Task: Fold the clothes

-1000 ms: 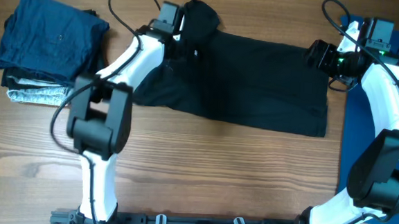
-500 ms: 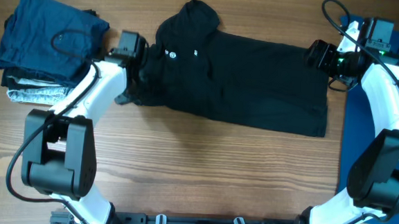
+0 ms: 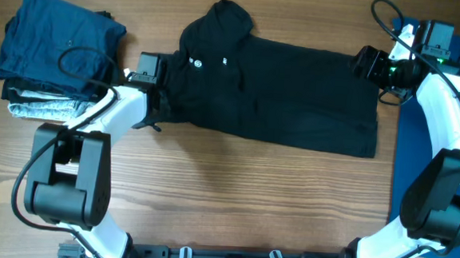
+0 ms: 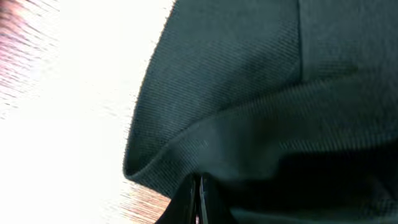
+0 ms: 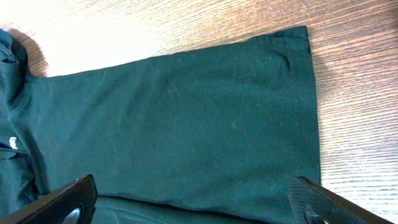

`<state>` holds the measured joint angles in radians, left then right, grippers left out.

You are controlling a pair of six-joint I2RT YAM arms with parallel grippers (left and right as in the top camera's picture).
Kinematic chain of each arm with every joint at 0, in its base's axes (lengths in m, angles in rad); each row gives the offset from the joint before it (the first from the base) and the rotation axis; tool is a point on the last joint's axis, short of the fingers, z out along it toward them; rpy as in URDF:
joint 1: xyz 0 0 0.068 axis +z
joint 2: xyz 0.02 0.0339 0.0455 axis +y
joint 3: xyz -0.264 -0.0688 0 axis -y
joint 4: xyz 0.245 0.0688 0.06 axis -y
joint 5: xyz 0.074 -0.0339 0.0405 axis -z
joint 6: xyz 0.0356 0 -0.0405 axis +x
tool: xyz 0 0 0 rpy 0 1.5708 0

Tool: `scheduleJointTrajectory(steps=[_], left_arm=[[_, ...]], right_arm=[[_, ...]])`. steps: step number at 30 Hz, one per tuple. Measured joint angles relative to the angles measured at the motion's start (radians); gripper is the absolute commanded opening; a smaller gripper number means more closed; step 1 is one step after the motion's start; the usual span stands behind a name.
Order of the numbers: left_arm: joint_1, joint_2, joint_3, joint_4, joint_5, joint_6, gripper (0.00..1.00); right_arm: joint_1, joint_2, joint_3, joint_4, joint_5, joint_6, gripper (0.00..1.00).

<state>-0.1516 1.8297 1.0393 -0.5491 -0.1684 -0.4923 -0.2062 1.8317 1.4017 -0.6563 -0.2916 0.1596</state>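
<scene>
Your left end effector [image 3: 156, 102] is clamped shut on the near sleeve of the black shirt [image 3: 280, 92], which lies spread across the bench [image 3: 250, 194]. Its wrist view shows mostly fabric, with the fingertips cut off at the frame edge. Your right end effector [image 3: 365, 64] gapes open over the hem. The blue shirt [image 3: 408, 156] is half hidden under that arm.

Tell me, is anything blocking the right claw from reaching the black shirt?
Nothing visible does. The right gripper stands open at the black shirt's edge, and its own camera shows only shirt and wooden table between its fingers.
</scene>
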Motion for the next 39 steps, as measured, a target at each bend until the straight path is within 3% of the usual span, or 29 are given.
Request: scheduleJointTrajectory(steps=[14,18,20,21,22,23,24,26,27,29,34,39], left_arm=[[0.046,-0.053,-0.058,-0.043,-0.011,0.005,0.04],[0.048,-0.22,-0.081,-0.057,0.039,0.008,0.06],[0.048,-0.389,-0.08,-0.054,0.106,0.008,0.06],[0.048,-0.42,-0.08,-0.053,0.123,0.008,0.14],[0.048,-0.445,-0.079,-0.056,0.138,0.008,0.18],[0.048,-0.468,-0.079,-0.056,0.156,0.011,0.18],[0.048,-0.467,-0.079,-0.058,0.16,0.01,0.3],[0.048,-0.455,-0.079,-0.066,0.171,0.012,0.43],[0.048,-0.443,-0.079,-0.077,0.175,0.014,0.54],[0.048,-0.431,-0.079,-0.089,0.176,0.013,1.0],[0.048,-0.43,-0.079,-0.095,0.179,0.015,1.0],[0.048,-0.429,-0.079,-0.096,0.179,0.015,1.0]], right_arm=[[0.0,0.0,0.0,0.0,0.0,0.0,1.0],[0.0,0.0,0.0,0.006,0.0,0.016,1.0],[0.0,0.0,0.003,-0.058,-0.015,0.11,1.0],[0.0,0.0,0.001,-0.107,-0.02,0.137,0.99],[0.0,0.0,-0.001,-0.127,-0.023,0.157,0.7],[0.0,0.0,-0.001,-0.162,-0.035,0.165,0.29],[0.0,0.0,-0.001,-0.226,-0.046,0.132,0.04],[0.0,0.0,0.0,-0.325,-0.046,0.099,0.04],[0.0,0.0,-0.002,-0.414,-0.035,0.101,0.04],[0.0,0.0,-0.004,-0.468,0.018,0.131,0.04],[0.001,0.0,-0.004,-0.48,0.173,0.252,0.04],[0.023,0.007,-0.163,-0.292,0.196,0.271,0.04]])
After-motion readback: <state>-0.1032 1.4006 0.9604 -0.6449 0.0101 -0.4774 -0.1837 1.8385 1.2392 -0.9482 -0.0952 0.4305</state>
